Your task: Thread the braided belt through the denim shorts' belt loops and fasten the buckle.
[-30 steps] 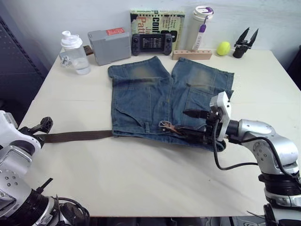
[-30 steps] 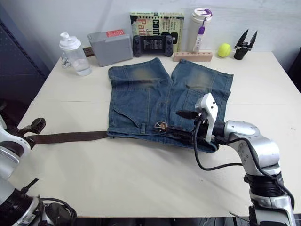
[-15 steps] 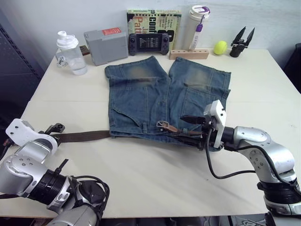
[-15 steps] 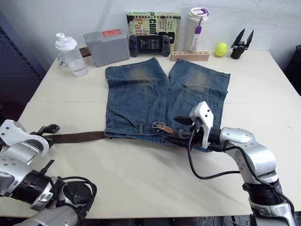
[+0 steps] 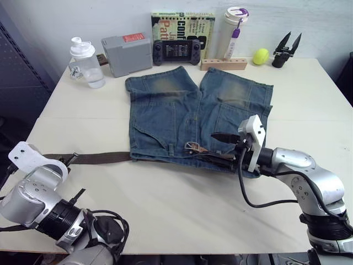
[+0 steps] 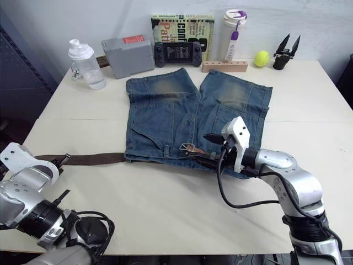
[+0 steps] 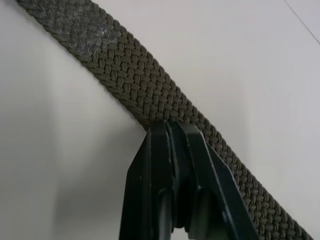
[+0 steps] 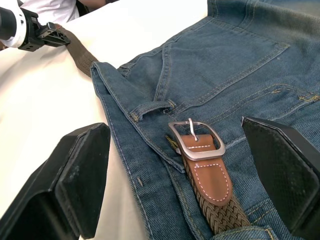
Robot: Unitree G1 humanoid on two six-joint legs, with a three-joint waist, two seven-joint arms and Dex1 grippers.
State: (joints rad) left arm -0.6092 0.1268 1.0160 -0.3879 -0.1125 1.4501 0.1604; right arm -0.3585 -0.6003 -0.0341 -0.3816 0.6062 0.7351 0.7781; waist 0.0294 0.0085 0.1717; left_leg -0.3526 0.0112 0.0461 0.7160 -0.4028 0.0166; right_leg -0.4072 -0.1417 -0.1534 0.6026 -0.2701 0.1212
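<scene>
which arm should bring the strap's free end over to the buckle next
Left. The left gripper is shut on the braided belt near its free end, out on the table beside the denim shorts. The right gripper sits open around the buckle, placed to steady it.

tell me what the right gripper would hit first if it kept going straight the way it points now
Most likely the buckle: it lies on the shorts straight ahead of the open right gripper, between its two fingers. How high the fingers ride is unclear, so they could graze the denim first.
</scene>
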